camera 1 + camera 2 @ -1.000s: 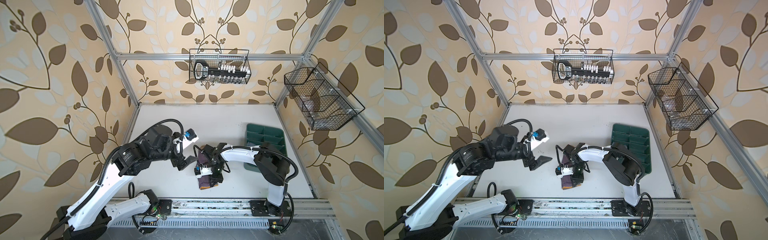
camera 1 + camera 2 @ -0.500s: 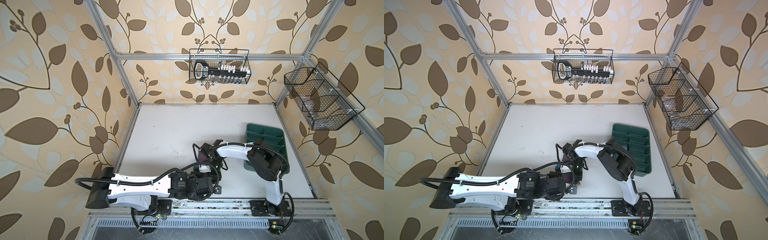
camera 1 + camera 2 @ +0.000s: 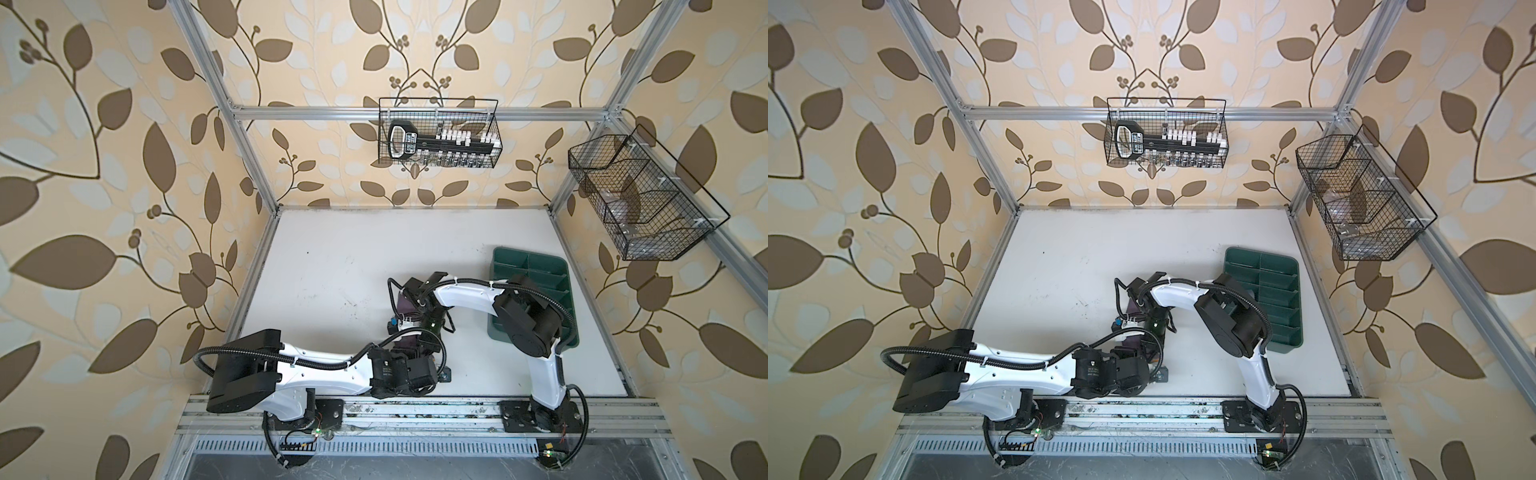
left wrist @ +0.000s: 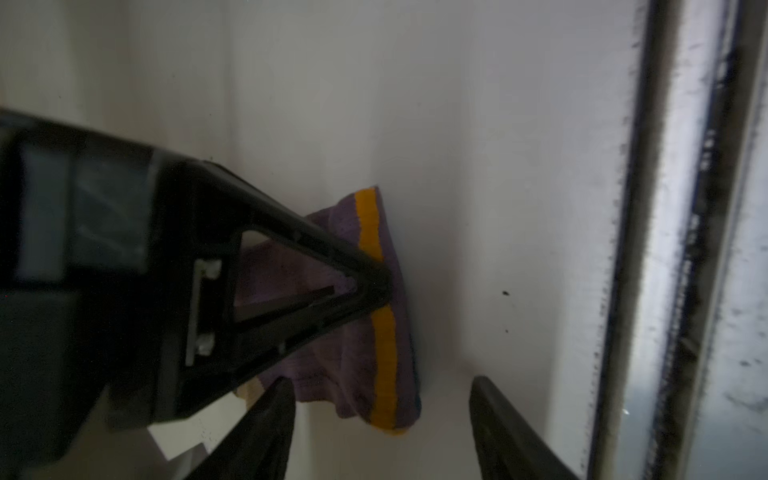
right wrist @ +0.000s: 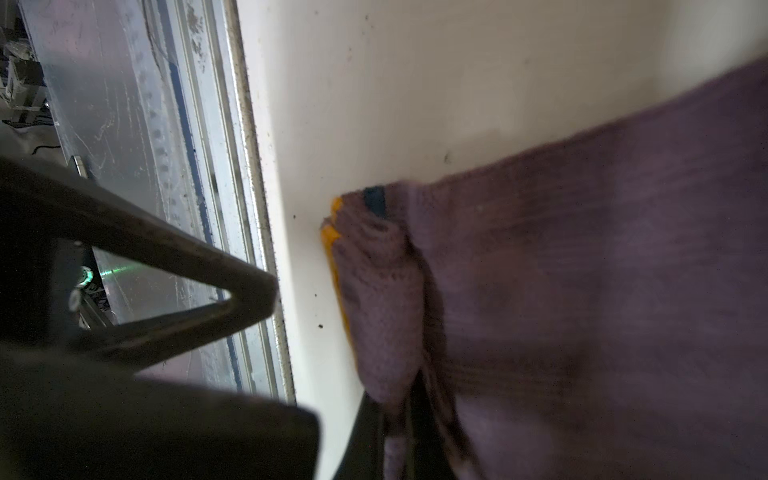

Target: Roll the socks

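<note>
The purple sock (image 4: 353, 365) with its orange stripe lies on the white table (image 3: 332, 270), close to the front rail (image 4: 665, 249). The right gripper (image 5: 395, 409) pinches a fold of it. The left gripper (image 4: 382, 384) has its jaws spread at the striped end.

Both top views bright, evenly lit, sharp; faint soft shadows on counter (image 3: 332, 257). Wrist views dim, murky; purple sock (image 5: 582, 291) still clear enough to show its ribbing in right wrist view.
</note>
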Robot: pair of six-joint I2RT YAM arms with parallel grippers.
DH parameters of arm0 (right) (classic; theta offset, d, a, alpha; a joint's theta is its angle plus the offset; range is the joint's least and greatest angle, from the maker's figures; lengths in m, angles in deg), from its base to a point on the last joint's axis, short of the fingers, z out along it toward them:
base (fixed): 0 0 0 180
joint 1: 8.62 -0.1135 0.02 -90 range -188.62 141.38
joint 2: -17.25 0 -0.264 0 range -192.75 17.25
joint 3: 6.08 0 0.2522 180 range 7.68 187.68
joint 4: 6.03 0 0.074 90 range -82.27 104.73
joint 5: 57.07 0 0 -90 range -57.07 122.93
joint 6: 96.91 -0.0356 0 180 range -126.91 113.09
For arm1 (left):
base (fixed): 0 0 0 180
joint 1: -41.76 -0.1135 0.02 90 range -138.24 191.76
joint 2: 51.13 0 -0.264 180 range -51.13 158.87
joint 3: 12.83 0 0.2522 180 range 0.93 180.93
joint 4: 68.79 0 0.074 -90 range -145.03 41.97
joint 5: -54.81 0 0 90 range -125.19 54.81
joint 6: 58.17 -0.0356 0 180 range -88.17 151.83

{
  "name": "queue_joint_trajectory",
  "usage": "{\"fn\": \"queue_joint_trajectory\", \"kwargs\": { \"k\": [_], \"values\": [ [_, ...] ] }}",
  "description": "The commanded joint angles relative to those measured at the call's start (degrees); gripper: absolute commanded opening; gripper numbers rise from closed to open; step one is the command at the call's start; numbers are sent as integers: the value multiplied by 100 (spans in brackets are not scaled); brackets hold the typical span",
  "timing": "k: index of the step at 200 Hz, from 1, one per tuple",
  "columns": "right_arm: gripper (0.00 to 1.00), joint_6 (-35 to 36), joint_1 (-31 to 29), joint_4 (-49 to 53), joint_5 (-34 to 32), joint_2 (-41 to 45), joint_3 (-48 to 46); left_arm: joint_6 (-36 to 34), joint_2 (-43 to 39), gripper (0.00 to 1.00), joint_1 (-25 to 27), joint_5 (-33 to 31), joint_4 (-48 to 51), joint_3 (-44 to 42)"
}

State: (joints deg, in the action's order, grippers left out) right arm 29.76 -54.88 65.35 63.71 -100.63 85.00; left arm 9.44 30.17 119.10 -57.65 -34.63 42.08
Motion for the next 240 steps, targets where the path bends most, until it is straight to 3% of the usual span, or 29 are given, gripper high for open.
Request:
{"fn": "queue_joint_trajectory", "kwargs": {
  "k": [1, 61, 86, 138, 165, 193, 240],
  "values": [
    [0, 125, 48, -697, -940, -391, -67, -10, 271, 61, -300, -24, -403, -29],
    [0, -37, 478, -675, -769, -481, 228, -508, 862, 51, -1359, 861, -444, 352],
    [0, -32, 566, -665, -684, -490, 349, -555, 1162, 42, -1668, 1260, -168, 698],
    [0, 8, 588, -740, -376, -303, 258, -357, 1880, 28, -1810, 979, 118, 1235],
    [0, 42, 585, -818, -272, -121, 61, -181, 2004, 16, -2000, 892, 166, 1408],
    [0, 70, 630, -926, -62, 155, -103, -209, 1847, 4, -2163, 1267, 268, 1404],
    [28, -337, 1264, -1895, 641, 1646, -870, -585, 1590, 0, -2746, 2837, 933, 1574]
  ]
}}
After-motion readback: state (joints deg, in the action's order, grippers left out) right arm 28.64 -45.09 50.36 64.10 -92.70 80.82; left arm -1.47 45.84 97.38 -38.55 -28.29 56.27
